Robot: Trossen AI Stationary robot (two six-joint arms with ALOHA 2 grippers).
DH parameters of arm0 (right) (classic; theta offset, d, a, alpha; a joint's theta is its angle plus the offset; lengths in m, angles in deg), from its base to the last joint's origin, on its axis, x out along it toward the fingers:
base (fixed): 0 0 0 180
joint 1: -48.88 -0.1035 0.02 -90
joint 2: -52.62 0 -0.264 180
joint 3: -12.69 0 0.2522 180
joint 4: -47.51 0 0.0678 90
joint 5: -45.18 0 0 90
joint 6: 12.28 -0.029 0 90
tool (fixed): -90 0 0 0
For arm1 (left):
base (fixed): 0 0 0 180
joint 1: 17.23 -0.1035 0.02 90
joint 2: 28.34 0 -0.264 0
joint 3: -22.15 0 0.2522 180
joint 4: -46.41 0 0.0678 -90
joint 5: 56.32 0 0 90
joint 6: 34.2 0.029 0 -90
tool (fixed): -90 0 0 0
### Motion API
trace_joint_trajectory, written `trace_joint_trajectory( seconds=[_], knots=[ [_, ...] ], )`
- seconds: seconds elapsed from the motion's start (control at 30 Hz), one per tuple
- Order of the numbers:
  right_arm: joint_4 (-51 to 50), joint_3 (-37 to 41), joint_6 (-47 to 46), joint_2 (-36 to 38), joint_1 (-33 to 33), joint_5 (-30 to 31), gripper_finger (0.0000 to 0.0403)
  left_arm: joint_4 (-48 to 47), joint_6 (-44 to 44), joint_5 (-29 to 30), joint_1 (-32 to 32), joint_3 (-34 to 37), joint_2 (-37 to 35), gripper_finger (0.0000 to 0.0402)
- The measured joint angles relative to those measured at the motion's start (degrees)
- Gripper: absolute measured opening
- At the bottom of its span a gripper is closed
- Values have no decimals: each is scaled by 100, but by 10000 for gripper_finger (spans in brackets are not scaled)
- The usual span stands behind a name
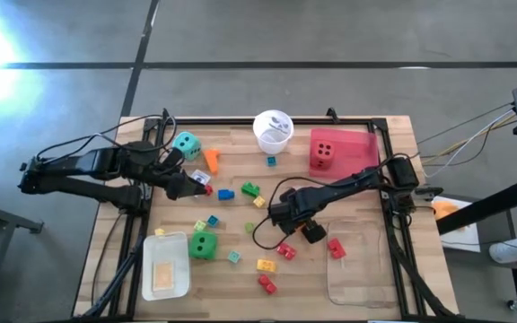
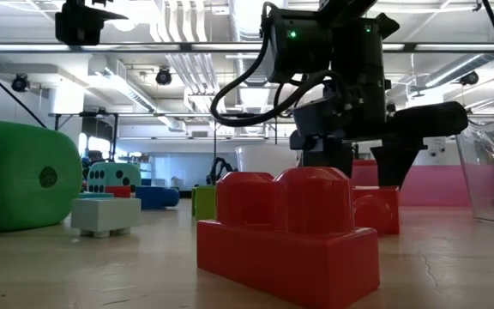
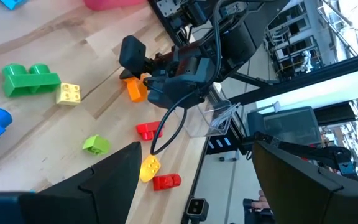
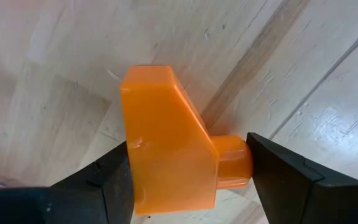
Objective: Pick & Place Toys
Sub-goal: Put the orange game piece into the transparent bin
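Near the middle of the bench (image 1: 366, 269), between the right gripper's (image 4: 188, 180) two dark fingers (image 4: 291, 180), we see an orange brick (image 4: 166, 155) resting on the wood; one finger stands at each side of it, close in, though we cannot tell whether they press it. From the left wrist, that same brick (image 3: 135, 89) shows under the right arm's black head. From above, the right gripper (image 1: 311, 231) sits just left of the clear tray (image 1: 366, 292), with red bricks (image 1: 285, 250) beside it and a yellow brick (image 1: 266, 265) a little farther toward the front edge.

At the bench's left side we find the left gripper (image 1: 200, 184) stretched high over the wood, its fingers (image 3: 104, 180) spread wide and holding nothing; a blue brick (image 1: 226, 193) and a green brick (image 1: 252, 189) lie just beyond its tips. A teal die (image 1: 186, 144) sits behind that arm, an orange piece (image 1: 212, 159) next to it.

Farther out, a green die (image 1: 203, 244) rests against the white tray (image 1: 166, 266) at front left, a red die (image 1: 322, 156) stands on the pink tray (image 1: 353, 144) at the back right, and a white cup (image 1: 273, 130) stands at the back centre.

At bench level, a big red brick (image 2: 290, 236) fills our foreground.
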Motion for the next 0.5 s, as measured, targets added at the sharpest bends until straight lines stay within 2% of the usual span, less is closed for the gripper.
trace_joint_trajectory(
  seconds=[0.2,0.5],
  knots=[
    [-55,-116,-382,12,0,-59,249,0,0,0,-2,0,0,307],
    [-237,-286,-1113,519,2,-698,249,-1,0,0,-4,0,0,307]
  ],
)
